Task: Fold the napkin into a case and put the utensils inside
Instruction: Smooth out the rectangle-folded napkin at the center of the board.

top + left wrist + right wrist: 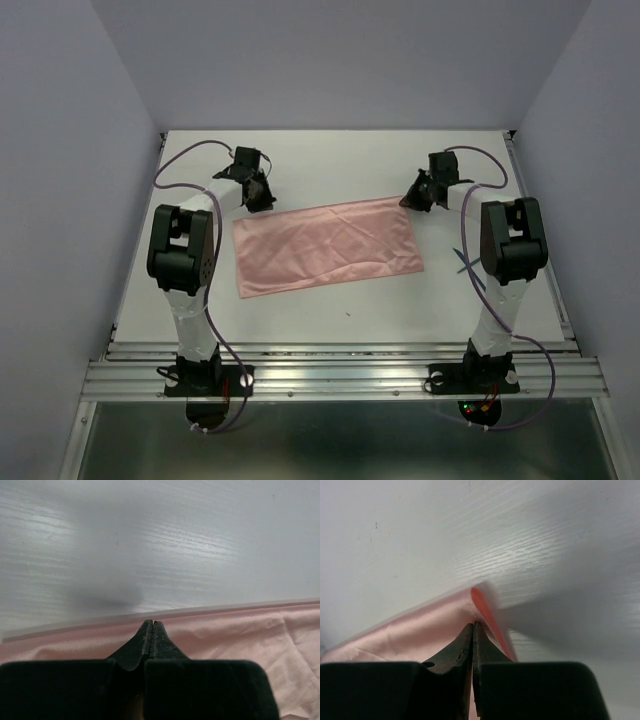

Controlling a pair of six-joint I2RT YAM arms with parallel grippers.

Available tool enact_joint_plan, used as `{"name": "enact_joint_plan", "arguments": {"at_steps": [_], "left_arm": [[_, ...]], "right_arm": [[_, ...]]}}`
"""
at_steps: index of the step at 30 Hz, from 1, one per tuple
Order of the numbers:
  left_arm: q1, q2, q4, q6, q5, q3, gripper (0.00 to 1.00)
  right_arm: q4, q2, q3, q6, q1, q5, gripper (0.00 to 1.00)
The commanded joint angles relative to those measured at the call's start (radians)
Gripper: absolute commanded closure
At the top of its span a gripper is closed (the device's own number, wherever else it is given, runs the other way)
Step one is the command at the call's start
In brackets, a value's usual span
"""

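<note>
Napkin (325, 245), flat mid-frame: right gripper (473, 626) pinched shut on upper-right corner; left gripper (149, 624) shut at upper-left edge, hold unclear.

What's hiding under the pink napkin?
Mostly the white table shows around the napkin. The cloth lies mostly flat with no lumps, but it covers whatever is beneath, so that can't be seen. The teal utensils lie beside it, not under.
</note>
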Motion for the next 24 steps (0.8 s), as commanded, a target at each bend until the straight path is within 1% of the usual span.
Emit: {"name": "enact_joint_plan", "arguments": {"at_steps": [1,7,10,14,19,21,23,24], "left_arm": [[0.006,-0.128,-0.041,0.007,-0.054,-0.010,1.00],[0.051,-0.214,-0.090,-0.003,-0.079,-0.095,1.00],[0.062,-0.221,-0.107,-0.017,-0.120,-0.137,1.00],[0.100,-0.196,-0.079,-0.055,-0.149,-0.192,1.00],[0.111,-0.136,-0.055,-0.066,-0.206,-0.169,1.00],[0.111,-0.098,-0.059,-0.066,-0.189,-0.139,1.00],[0.109,-0.086,-0.053,-0.066,-0.166,-0.122,1.00],[0.109,-0.083,-0.056,-0.066,-0.163,-0.117,1.00]], "right_arm": [[0.025,-0.052,-0.008,-0.027,0.011,-0.028,0.94],[0.034,-0.051,-0.027,-0.027,0.011,-0.031,0.94],[0.032,-0.052,-0.030,-0.026,0.011,-0.031,0.94],[0.031,-0.058,-0.041,-0.024,0.011,-0.031,0.94],[0.032,-0.081,-0.079,-0.029,0.011,-0.029,0.94],[0.029,-0.109,-0.096,-0.035,0.011,-0.032,0.93],[0.029,-0.153,-0.111,-0.045,0.011,-0.019,0.90],[0.023,-0.172,-0.113,-0.056,0.011,-0.008,0.85]]}}
